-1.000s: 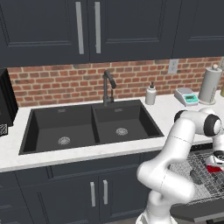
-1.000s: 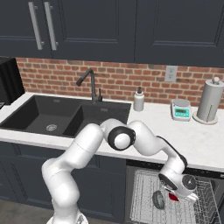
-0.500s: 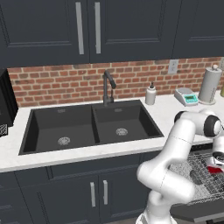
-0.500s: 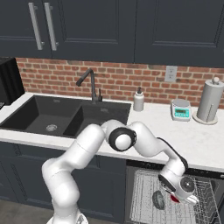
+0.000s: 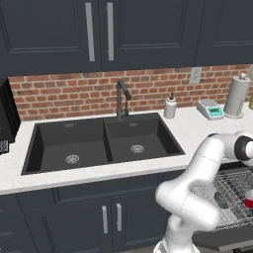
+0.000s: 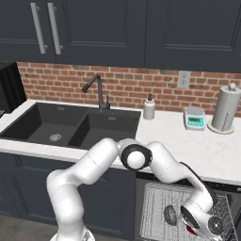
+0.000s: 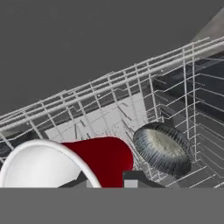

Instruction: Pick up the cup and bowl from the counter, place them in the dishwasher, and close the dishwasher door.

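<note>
A white robot arm reaches down from in front of the kitchen cabinets into the pulled-out wire rack of the dishwasher (image 6: 157,207), its gripper (image 7: 105,181) clamped tight on the red cup (image 7: 103,159) — the fingers pinch the cup at its near edge, and the cup lies tipped on its side in the hand view, its pale inside facing the camera. The dark grey bowl (image 7: 162,148) is already in the rack, tilted up on its edge just beside the cup, toward the rack's far corner; from the right base view it shows as a dark oval (image 6: 170,215) on the mesh, close to the wrist. From the left base view a patch of red (image 5: 249,201) marks the cup low over the rack at the frame's right margin. The step in hand appears to be the setting-down of the cup, the second of the two dishes. What comes next, by this reading, calls for the fingers to part and let the cup settle on the wires without knocking the bowl, then for the hand to lift clear of the mesh — after which the rack must go back in before the door, which cannot be made out clearly here, can be swung up and shut.
</note>
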